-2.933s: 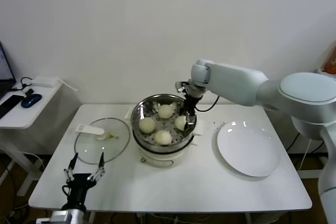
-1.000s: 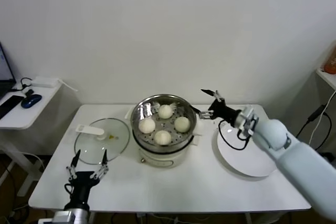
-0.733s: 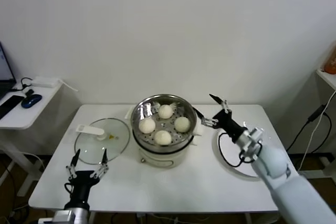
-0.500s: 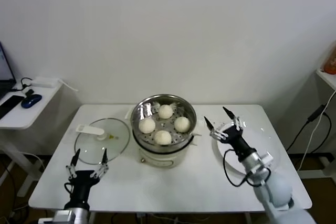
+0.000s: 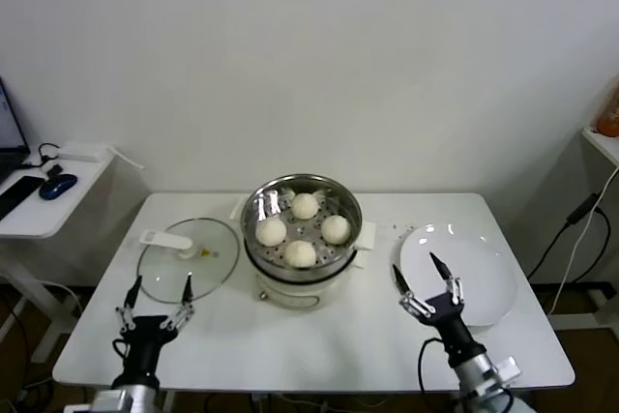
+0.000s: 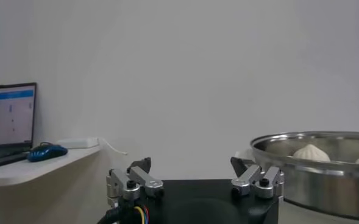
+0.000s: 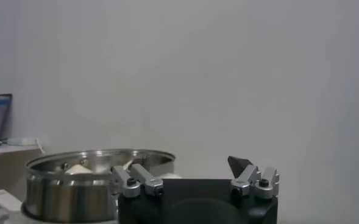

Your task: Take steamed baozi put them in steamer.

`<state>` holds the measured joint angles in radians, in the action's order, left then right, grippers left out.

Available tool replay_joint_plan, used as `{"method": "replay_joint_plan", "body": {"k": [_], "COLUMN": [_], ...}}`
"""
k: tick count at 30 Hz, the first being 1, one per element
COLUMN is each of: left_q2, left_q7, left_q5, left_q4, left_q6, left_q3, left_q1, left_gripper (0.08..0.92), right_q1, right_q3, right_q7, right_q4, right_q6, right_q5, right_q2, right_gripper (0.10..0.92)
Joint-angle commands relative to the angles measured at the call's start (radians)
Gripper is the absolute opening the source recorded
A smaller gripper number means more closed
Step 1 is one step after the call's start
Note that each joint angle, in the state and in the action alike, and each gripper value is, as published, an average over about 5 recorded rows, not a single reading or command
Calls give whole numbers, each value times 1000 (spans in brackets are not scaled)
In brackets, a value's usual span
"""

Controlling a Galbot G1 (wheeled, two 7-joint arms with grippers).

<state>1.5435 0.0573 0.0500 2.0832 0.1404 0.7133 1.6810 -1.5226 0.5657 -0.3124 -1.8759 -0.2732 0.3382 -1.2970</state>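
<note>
**benchtop_bao:** White table [image 5: 319, 340] against a plain wall, and all four steamed baozi [image 5: 302, 230] are seen sitting inside the steamer [image 5: 301, 274], mid-table. Nothing is left on the plate [image 5: 479, 292]. Which step is this counted as?

**servo_sam:** The loading looks finished, judging by that bare plate. The right gripper [image 5: 427, 293] is still moving, well above the near half of the plate, fingers spread wide, nothing held. The left gripper [image 5: 154, 300] is parked near the glass lid [image 5: 187, 258], also spread and empty. No bun is left to fetch, so probably only the lid would be wanted next, if anything.
</note>
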Motion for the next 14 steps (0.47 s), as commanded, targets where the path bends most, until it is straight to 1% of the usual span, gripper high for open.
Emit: {"method": "replay_joint_plan", "body": {"k": [1,14], "left_q2": [-4,-3], "left_q7": [9,13], "left_q5": [16,19], "left_q4": [2,10], "left_q6": [6,9], "left_q3": [12,18], "left_q1": [12,25], "left_gripper": [823,823], "right_q1": [-104,-104], "right_q3": [13,-6], "right_q7": [-27,-35], "right_q4": [-12,-17], "right_q6": [-46,-49], "right_q5": [-9,-12], "right_q2": [-59,-59], "right_gripper": [823,823]}}
